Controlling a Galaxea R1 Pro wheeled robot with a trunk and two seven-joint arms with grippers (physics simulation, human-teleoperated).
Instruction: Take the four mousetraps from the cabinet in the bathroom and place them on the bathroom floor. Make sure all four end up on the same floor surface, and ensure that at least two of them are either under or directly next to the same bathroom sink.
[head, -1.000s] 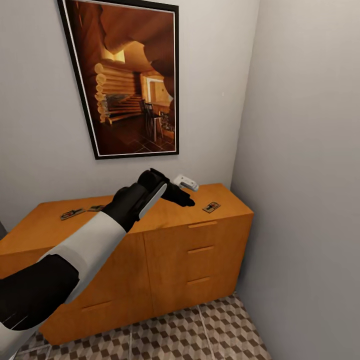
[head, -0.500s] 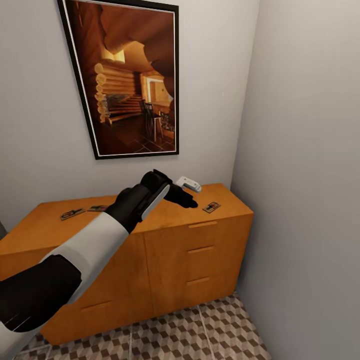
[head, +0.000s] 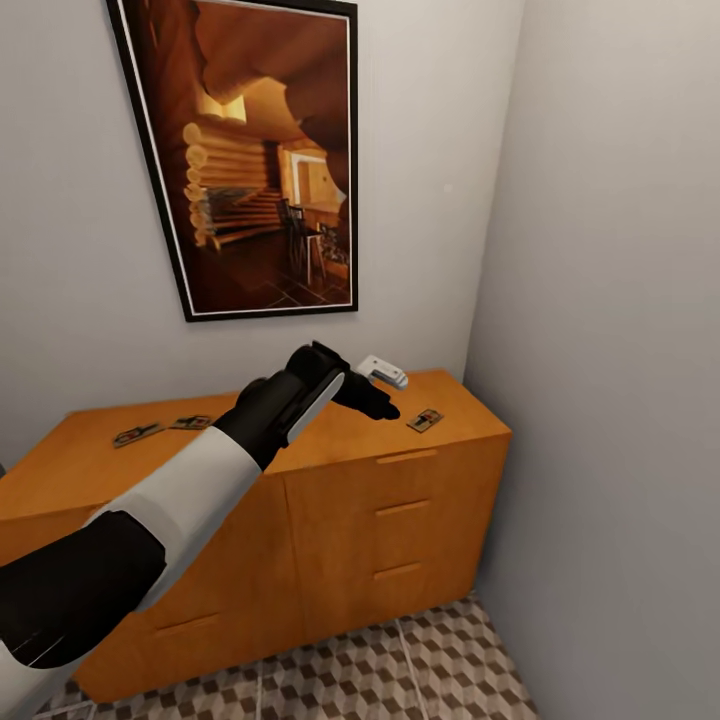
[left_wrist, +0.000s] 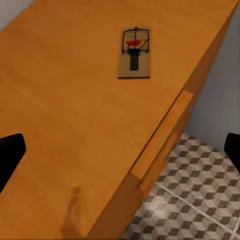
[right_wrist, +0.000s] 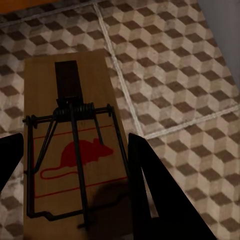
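Overhead, the left end effector (head: 372, 398) hangs over the cabinet (head: 330, 520) top, near its right end; its fingers (left_wrist: 10, 155) sit wide apart at opposite edges of the left wrist view w/ nothing between them; one mousetrap (head: 425, 419) lies flat on the top just beside it, close to the front-right corner, red mark visible (left_wrist: 135, 52); two more mousetraps (head: 137, 435) and (head: 192, 423) lie flat near the back-left of the top, close together, well apart from the first. Right wrist view: the right end effector (right_wrist: 75, 165) holds a fourth mousetrap (right_wrist: 75, 150), fingers (right_wrist: 155, 195) clamped on either long side, board above the bathroom floor (right_wrist: 175, 65); wire spring & red mouse print face the cam. A framed picture (head: 260, 160) hangs on the wall behind the cabinet; cube-pattern tiles show at the cabinet's foot (head: 400, 670).
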